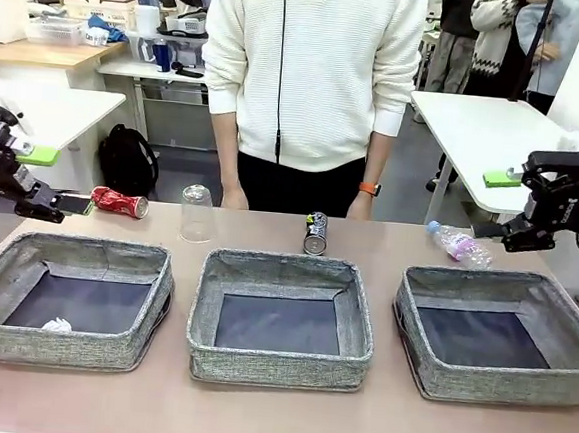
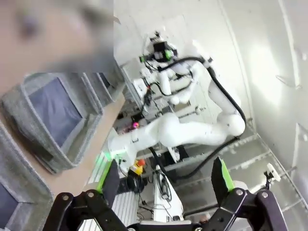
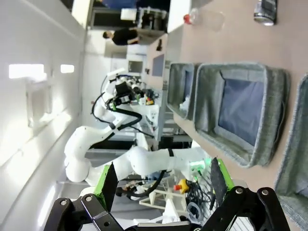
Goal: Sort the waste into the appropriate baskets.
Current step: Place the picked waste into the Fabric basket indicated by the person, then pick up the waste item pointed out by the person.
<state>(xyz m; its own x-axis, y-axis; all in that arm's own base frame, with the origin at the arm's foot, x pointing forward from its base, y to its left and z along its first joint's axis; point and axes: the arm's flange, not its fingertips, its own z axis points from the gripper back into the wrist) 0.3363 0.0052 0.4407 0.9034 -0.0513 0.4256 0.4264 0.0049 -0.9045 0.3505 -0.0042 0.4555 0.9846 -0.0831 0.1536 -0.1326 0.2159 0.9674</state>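
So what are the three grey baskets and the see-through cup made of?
The baskets look like grey woven cloth: speckled weave, soft sagging walls, darker smooth bottoms. The cup is probably thin clear plastic: the table shows through it, though glass can't be ruled out.

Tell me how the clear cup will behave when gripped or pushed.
The cup is clear plastic and looks thin, so it is probably light and may buckle under a firm squeeze. It stands mouth down on the table, so a low push would likely slide it rather than tip it.
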